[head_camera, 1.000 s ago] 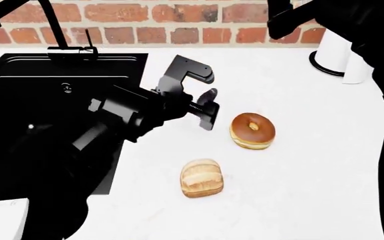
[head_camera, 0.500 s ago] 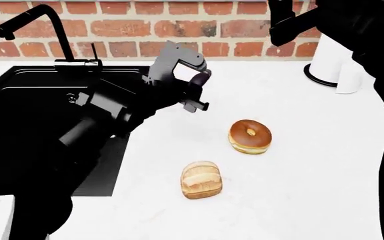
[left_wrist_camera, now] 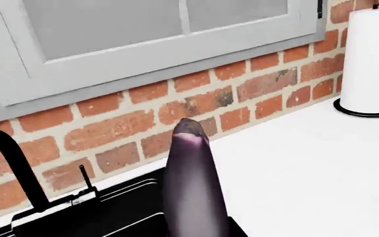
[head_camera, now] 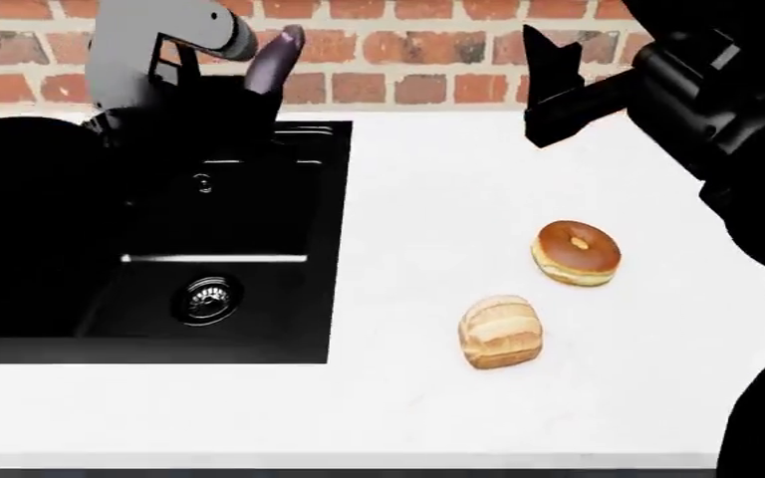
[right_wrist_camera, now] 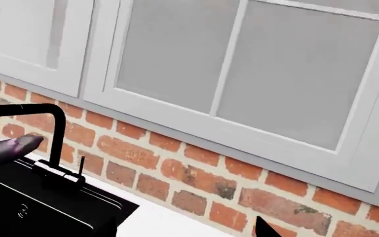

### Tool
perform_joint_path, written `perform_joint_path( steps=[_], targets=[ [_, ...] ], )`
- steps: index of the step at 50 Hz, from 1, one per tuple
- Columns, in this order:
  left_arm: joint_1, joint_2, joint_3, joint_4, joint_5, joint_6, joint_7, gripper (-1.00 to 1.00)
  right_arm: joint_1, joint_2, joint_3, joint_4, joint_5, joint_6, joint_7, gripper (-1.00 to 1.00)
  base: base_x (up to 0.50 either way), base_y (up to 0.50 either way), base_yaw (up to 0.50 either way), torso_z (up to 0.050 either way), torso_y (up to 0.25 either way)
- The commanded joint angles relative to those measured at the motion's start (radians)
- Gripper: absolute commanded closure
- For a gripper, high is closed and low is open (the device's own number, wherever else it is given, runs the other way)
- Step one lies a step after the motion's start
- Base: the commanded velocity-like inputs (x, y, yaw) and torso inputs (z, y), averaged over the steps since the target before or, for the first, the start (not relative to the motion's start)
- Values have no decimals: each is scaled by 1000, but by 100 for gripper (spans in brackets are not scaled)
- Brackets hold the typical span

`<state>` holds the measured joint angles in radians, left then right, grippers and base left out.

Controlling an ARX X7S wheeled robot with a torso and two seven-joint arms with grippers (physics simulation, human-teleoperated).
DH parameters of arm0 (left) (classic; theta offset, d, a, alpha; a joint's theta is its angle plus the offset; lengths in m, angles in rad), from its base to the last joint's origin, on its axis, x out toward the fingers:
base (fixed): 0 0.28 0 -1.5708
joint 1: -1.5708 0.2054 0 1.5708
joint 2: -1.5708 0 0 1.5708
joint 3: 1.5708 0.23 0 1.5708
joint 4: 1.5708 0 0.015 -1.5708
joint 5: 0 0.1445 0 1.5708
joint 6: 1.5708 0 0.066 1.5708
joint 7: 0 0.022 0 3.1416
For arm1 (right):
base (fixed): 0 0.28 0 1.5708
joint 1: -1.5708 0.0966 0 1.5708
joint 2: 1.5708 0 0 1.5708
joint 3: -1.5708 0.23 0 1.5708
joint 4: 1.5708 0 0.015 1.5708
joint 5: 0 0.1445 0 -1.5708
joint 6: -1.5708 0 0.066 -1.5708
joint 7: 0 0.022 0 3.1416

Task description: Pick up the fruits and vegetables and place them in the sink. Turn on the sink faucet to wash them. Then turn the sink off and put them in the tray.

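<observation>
Purple eggplant (head_camera: pixel 276 58) lay nearly level in your left gripper (head_camera: pixel 243 100), closed around its near end, above the back edge of the black sink (head_camera: pixel 230 289) and just beside the faucet (left_wrist_camera: pixel 18 173). Your right gripper (head_camera: pixel 549 85) hung over the white counter (head_camera: pixel 422 199) near the brick wall (head_camera: pixel 409 50); whether it was open could not be told. Bagel (head_camera: pixel 577 253) and bread roll (head_camera: pixel 501 332) lay on the counter right of the sink.
</observation>
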<state>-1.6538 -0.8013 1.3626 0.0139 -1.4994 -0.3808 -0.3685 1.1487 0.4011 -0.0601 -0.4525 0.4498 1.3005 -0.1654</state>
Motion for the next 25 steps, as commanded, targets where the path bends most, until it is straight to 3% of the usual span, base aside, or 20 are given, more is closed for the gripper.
perform_joint_path(
  steps=[1, 3, 6, 8, 11, 13, 14, 18, 20, 25],
  targets=[
    [59, -444, -75, 635, -46, 127, -289, 100, -102, -3, 120, -500, 76, 245, 136, -100, -320, 500, 0, 0, 0],
    [93, -514, -84, 705, 9, 214, -336, 100, -125, 28, 105, -594, 129, 242, 208, -100, -320, 500, 0, 0, 0],
    [129, -617, -77, 834, 146, 256, -511, 100, -142, 177, 103, -594, 567, 87, 639, -100, -294, 500, 0, 0, 0],
    [178, -689, -49, 885, 238, 320, -600, 100, -120, 294, 8, -594, 741, -47, 872, -100, -232, 500, 0, 0, 0],
    [272, -769, 35, 900, 380, 467, -705, 100, -60, 538, -335, -595, 750, -434, 1119, -100, -124, 500, 0, 0, 0],
    [319, -769, 82, 887, 451, 536, -779, 100, 29, 691, -635, -595, 662, -718, 1241, -100, -16, 500, 0, 0, 0],
    [331, -769, 93, 881, 471, 539, -802, 100, 103, 725, -774, -595, 633, -779, 1280, -100, 0, 500, 0, 0, 0],
    [356, -769, 116, 873, 513, 576, -852, 100, 522, 763, -1323, -595, 587, -947, 1395, -100, 0, 500, 0, 0, 0],
    [367, -769, 127, 862, 528, 594, -856, 100, 649, 755, -1511, -594, 570, -1006, 1443, -100, 0, 500, 0, 0, 0],
    [376, -769, 133, 846, 535, 610, -867, 100, 694, 748, -1641, -585, 533, -1046, 1484, -100, 0, 500, 0, 0, 0]
  ],
)
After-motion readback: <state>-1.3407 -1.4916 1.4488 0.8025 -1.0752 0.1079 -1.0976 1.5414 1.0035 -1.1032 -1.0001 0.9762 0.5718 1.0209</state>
